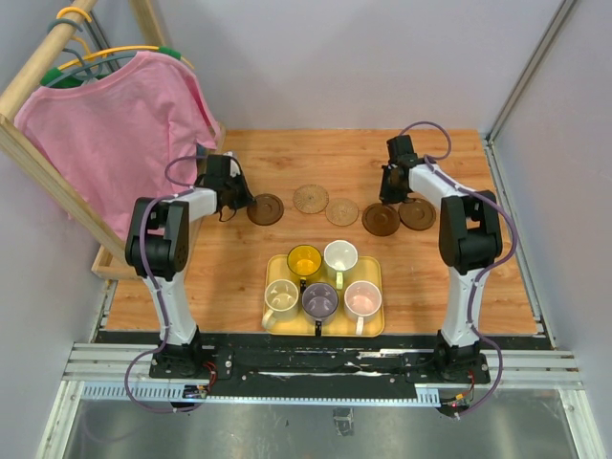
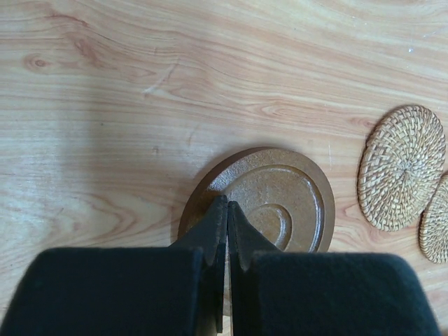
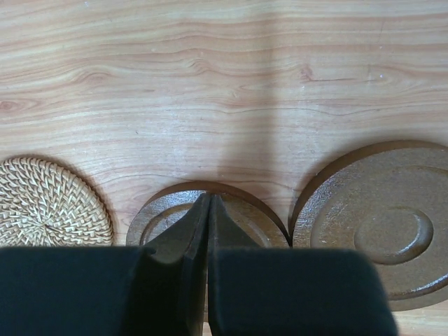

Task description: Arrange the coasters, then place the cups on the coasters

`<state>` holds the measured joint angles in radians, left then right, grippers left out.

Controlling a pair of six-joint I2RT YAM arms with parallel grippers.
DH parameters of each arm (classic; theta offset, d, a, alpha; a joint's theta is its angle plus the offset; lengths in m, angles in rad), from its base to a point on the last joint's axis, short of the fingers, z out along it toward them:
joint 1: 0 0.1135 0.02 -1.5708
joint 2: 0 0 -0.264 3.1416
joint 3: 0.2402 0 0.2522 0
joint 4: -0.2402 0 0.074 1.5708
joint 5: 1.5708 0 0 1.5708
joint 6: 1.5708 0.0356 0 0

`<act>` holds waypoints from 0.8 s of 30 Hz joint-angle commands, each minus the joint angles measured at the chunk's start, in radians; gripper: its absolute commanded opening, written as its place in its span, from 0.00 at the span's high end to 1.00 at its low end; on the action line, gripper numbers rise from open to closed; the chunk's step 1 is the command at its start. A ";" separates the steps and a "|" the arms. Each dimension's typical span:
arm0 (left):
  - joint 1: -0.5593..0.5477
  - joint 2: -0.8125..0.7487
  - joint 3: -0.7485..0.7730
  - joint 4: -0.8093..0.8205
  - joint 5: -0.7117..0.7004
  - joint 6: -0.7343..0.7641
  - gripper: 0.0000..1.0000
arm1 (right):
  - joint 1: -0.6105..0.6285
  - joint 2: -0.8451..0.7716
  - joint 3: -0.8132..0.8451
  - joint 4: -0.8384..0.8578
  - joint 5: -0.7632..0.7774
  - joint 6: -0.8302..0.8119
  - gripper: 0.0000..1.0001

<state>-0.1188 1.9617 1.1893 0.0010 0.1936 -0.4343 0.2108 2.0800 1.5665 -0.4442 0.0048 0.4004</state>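
Five coasters lie in a row across the table: a dark brown one (image 1: 266, 208), two tan woven ones (image 1: 310, 199) (image 1: 341, 211), and two more dark brown ones (image 1: 381, 219) (image 1: 417, 214). My left gripper (image 1: 239, 204) (image 2: 227, 204) is shut and empty, its tips over the left dark coaster (image 2: 280, 203). My right gripper (image 1: 387, 198) (image 3: 209, 199) is also shut and empty, tips over a dark coaster (image 3: 262, 220) that sits beside another one (image 3: 381, 227). The cups stand on the yellow tray (image 1: 376, 268): yellow (image 1: 305, 260), white (image 1: 340, 256), cream (image 1: 281, 296), purple-grey (image 1: 319, 300), pink (image 1: 361, 299).
A pink shirt (image 1: 115, 124) hangs on a wooden rack (image 1: 53, 172) at the far left, close behind the left arm. Grey walls enclose the table at the back and right. A tan coaster (image 2: 401, 166) lies right of the left gripper, and another (image 3: 49, 203) left of the right gripper.
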 commanded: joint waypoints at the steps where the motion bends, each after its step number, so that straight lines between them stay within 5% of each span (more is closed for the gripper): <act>1: 0.005 -0.018 0.015 -0.025 -0.009 0.013 0.99 | -0.004 -0.035 -0.005 0.010 -0.026 -0.017 0.99; 10: 0.005 -0.178 -0.026 0.026 0.005 0.038 0.98 | 0.060 -0.144 0.027 0.060 -0.030 -0.091 0.99; 18: 0.005 -0.227 -0.088 0.074 0.038 0.041 0.69 | 0.174 0.002 0.261 -0.049 -0.006 -0.127 0.87; 24: 0.005 -0.201 -0.103 0.100 0.047 0.042 0.64 | 0.235 0.114 0.378 -0.085 0.008 -0.144 0.76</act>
<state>-0.1188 1.7454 1.0908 0.0578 0.2195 -0.4015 0.4129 2.1166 1.8832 -0.4580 -0.0132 0.2855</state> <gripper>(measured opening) 0.355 0.244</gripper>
